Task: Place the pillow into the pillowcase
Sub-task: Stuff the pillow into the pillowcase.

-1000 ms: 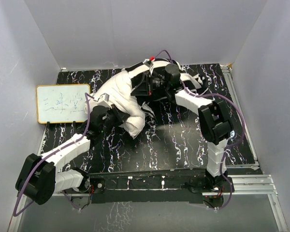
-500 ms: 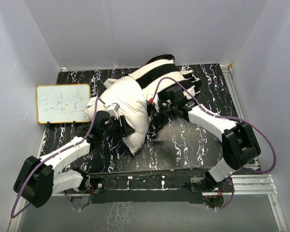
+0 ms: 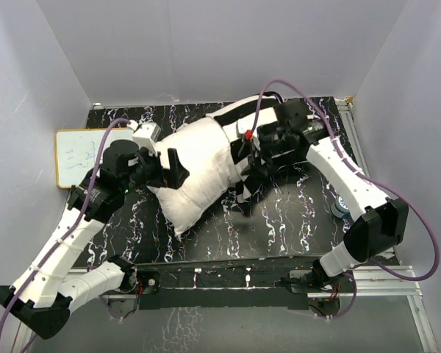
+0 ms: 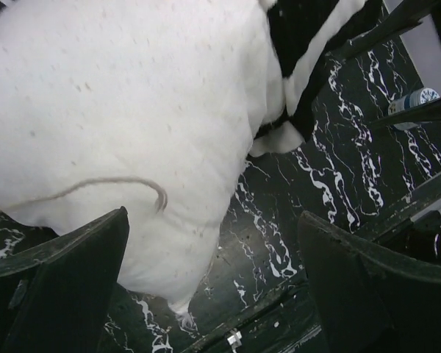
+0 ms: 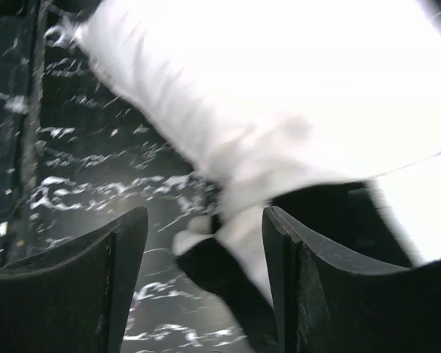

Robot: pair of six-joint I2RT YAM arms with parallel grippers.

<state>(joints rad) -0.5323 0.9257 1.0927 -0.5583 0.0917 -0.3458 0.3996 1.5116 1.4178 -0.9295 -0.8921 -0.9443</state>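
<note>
The white pillow (image 3: 195, 165) lies on the black marbled bench (image 3: 294, 220), its far end inside the striped pillowcase (image 3: 246, 118). The left tool (image 4: 212, 215) gapes wide over the pillow's near corner. The right tool (image 5: 206, 220), also apart, apparently grips nothing at the case's blurred edge.

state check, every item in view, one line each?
pillow: lying on the table, far end in the pillowcase, most of it out.
pillowcase: around the pillow's far end only, rumpled.
left gripper: open, holding nothing.
right gripper: open, fabric edge beyond the jaws.
whiteboard: written on, partly hidden.
small bottle: too small to tell.
</note>
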